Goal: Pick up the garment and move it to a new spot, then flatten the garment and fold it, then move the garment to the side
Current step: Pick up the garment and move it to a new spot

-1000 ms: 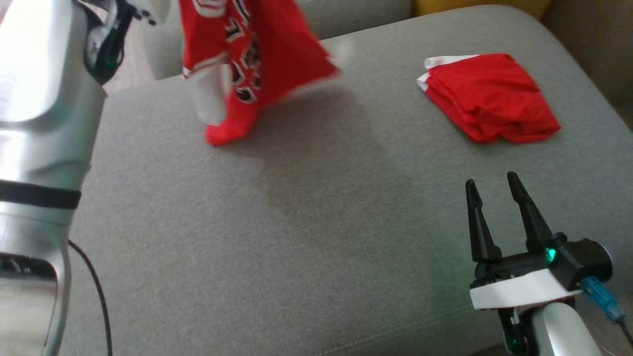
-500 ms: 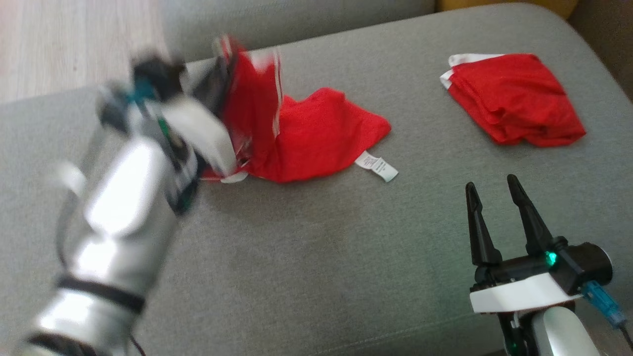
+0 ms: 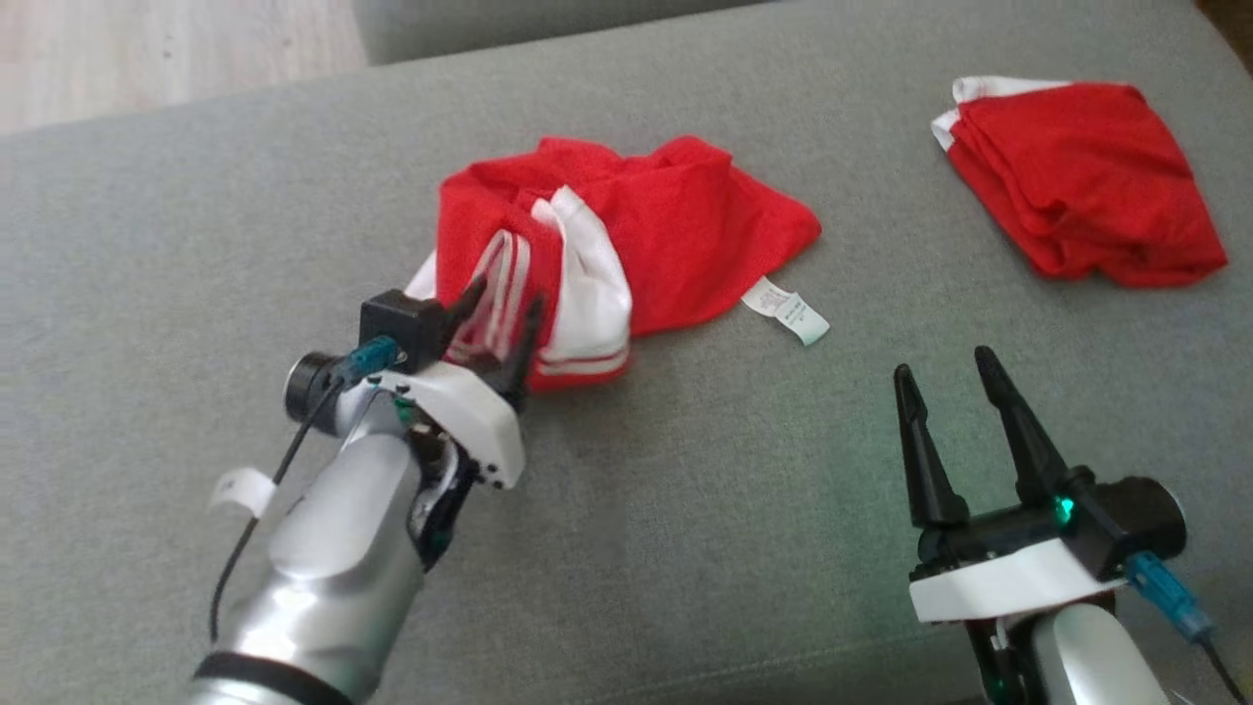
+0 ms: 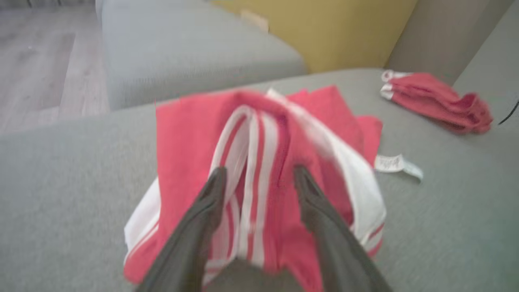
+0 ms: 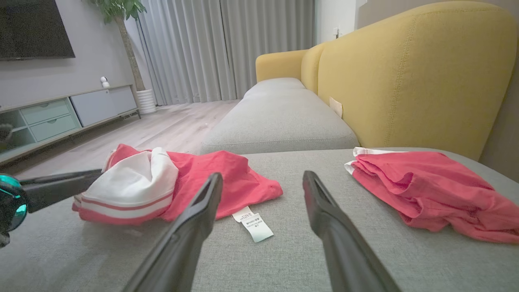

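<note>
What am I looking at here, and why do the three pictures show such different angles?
This is a two-armed robot working at a grey cushion. One picture comes from a camera on its head, looking down. The other two come from cameras on its wrists, each looking along that arm's own two dark fingers. The left tool is at a crumpled red and white garment. Its fingers are spread apart with the striped cloth lying between them, so nothing looks gripped. The right tool is open and empty, nearer the robot. A white label sticks out from the garment's edge. A second red garment, roughly folded, lies farther right. A yellow sofa stands behind.
</note>
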Motion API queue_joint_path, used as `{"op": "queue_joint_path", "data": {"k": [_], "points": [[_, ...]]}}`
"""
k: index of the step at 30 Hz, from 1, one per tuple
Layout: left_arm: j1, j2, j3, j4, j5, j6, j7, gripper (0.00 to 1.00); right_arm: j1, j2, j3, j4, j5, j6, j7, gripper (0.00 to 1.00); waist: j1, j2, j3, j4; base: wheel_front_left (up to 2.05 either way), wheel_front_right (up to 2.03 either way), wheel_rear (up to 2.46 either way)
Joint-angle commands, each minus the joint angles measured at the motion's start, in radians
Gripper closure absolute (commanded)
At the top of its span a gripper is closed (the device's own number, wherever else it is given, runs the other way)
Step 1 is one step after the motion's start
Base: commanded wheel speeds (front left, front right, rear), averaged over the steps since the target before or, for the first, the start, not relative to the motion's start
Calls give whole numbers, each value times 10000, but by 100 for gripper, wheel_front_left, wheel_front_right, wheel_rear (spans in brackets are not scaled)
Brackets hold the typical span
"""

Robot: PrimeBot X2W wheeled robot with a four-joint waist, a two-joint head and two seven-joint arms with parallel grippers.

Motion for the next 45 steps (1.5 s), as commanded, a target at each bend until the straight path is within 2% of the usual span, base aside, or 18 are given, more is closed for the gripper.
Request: {"op": "queue_joint_path", "data": {"k": [1,9,12,16,18,25,32,38,45], "points": [[154,77,495,-862,294,179,-122,0,-197,38,233,-192,-12,-9,-26,0,0,0,-377,200,0,0,0],[2757,222,1648,-3817,1291,930,-124,0,315,96,108,236,29,-9,-26,0,0,0,-1736,780,0,0,0],[3683,196,2316,-4725,1351,1190,-124,0,433,119,-31,341,34,-9,-26,0,0,0,-2034,970,0,0,0],[4827,14,3251,-5789,1286,1190,-125,0,640,142,-215,398,110,-9,-26,0,0,0,-2341,1202,0,0,0],[5079,-30,3424,-6006,1330,1139,-125,0,706,146,-237,422,136,-9,-26,0,0,0,-2428,1236,0,0,0],[6611,-214,4425,-7185,2162,1277,-125,0,1150,152,-633,384,363,-9,-26,0,0,0,-2895,1360,0,0,0],[7796,-261,4508,-7785,3172,1244,-125,0,1473,153,-537,228,469,-9,-26,0,0,0,-3110,1455,0,0,0],[8336,-289,4497,-8082,3266,1335,-125,0,1560,153,-389,208,631,-9,-26,0,0,0,-3123,1690,0,0,0],[8247,-300,4384,-7988,3424,1362,-126,0,1525,154,-344,220,676,-9,-26,0,0,0,-3071,1883,0,0,0]]}}
